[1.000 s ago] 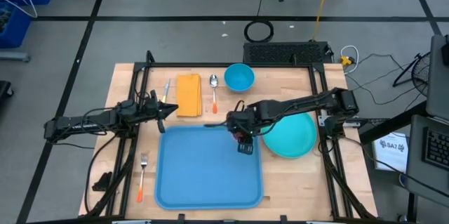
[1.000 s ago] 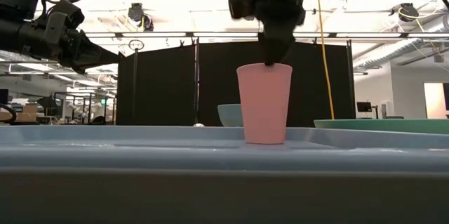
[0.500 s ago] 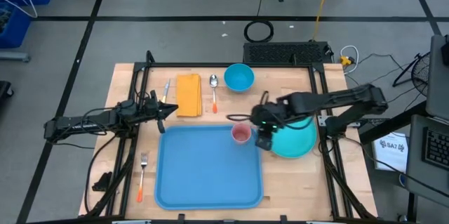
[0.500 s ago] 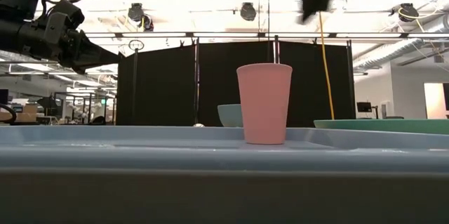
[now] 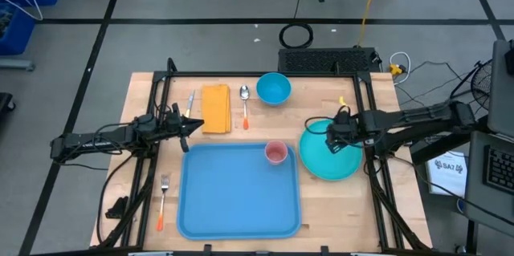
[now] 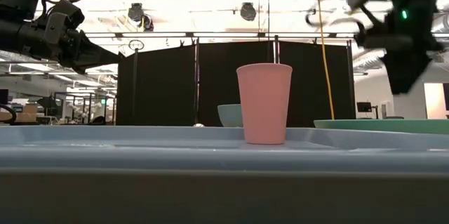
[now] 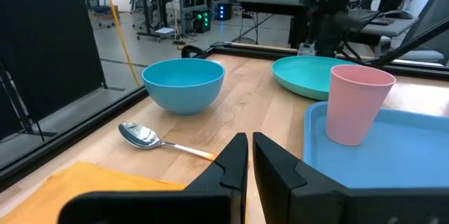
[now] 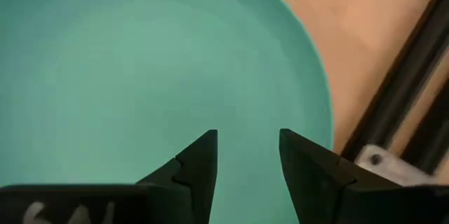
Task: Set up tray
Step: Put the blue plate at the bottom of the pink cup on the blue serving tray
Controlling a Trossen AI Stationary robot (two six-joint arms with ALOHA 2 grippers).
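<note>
The light-blue tray (image 5: 233,200) lies flat on the wooden table. A pink cup (image 5: 275,153) stands upright in the tray's far right corner; it also shows in the low view (image 6: 264,103) and the left wrist view (image 7: 356,104). My right gripper (image 8: 247,155) is open and empty above the round teal plate (image 5: 333,160), right of the tray. My left gripper (image 7: 248,155) is shut and empty, hovering above the table at the tray's far left corner (image 5: 186,126).
A blue bowl (image 5: 274,89), a spoon (image 5: 245,103), an orange napkin (image 5: 216,108) and a knife (image 5: 190,103) lie along the far edge. A fork (image 5: 163,200) lies left of the tray. Black frame rails (image 5: 365,111) run along the table's sides.
My right gripper has let go of the pink cup's rim and swung down toward the table's right edge until it is over the teal plate. The cup stays upright in the tray's far right corner.
</note>
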